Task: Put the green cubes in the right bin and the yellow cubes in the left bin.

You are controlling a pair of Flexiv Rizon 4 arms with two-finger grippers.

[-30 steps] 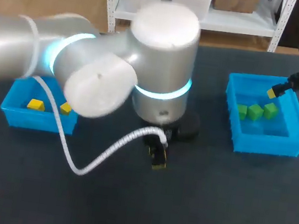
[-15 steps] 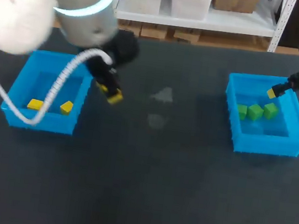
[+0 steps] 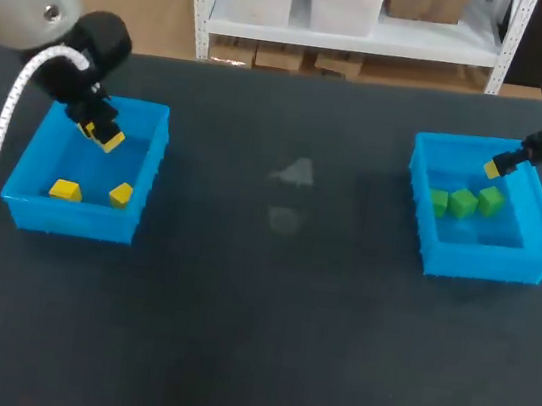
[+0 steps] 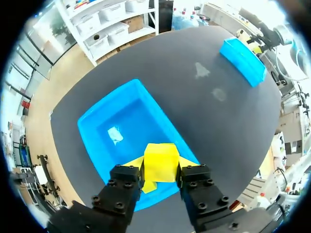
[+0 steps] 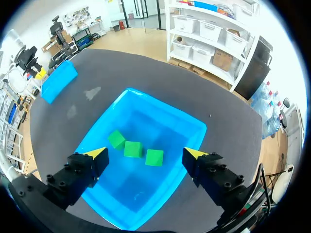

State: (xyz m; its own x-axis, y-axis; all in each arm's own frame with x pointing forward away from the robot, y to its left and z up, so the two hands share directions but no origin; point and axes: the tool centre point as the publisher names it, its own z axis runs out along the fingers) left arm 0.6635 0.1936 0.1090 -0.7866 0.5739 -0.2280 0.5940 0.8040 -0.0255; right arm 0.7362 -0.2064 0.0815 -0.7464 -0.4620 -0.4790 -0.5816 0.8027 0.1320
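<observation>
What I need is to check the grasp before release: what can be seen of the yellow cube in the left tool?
The yellow cube is a plain, bright, matte-looking block with crisp edges. The left tool is shut on it, with one yellow tip pressed against each of two opposite sides. It hangs over the open left bin, clear of the walls, and appears to touch nothing but the tips. Its far face is hidden.

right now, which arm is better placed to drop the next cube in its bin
Left. The left gripper is shut on a yellow cube above the left bin; the right gripper hangs open and empty over the right bin.
</observation>
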